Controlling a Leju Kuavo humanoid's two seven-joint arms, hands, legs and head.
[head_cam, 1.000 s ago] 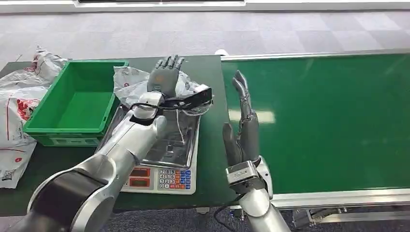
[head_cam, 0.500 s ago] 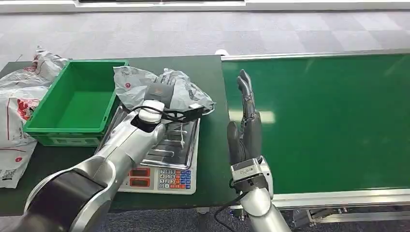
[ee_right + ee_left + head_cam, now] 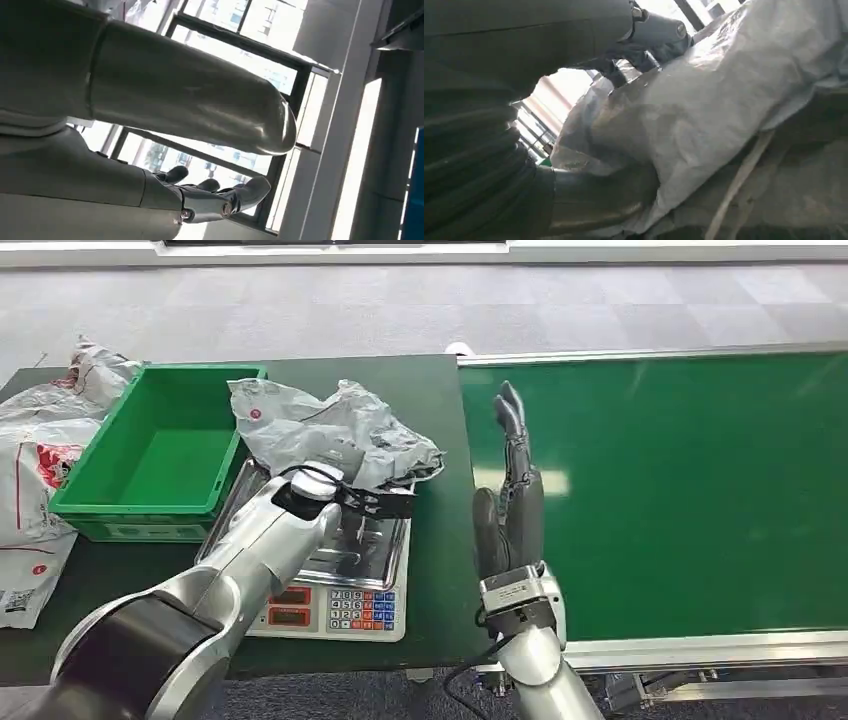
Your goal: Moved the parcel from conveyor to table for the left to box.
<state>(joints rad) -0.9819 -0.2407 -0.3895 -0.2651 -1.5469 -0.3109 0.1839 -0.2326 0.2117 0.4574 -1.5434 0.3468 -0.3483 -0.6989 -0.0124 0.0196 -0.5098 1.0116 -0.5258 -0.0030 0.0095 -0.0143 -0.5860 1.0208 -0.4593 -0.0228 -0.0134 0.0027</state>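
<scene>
While the left hand [image 3: 589,200] grips the parcel [image 3: 335,432] over the scale [image 3: 345,585], the right hand [image 3: 512,502] stands open, fingers straight.

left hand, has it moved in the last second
Yes. The left hand has pulled back from the table's far edge toward the scale, and now grips the grey parcel from the near side.

Grey crinkled parcel [image 3: 335,430] with a red dot, right at the silver-armed left hand [image 3: 335,462]. Bright green box [image 3: 160,452] just left of that hand. Dark grey right hand [image 3: 510,500] over the deep green conveyor [image 3: 680,490]. Silver scale [image 3: 345,575], colourful keys.
</scene>
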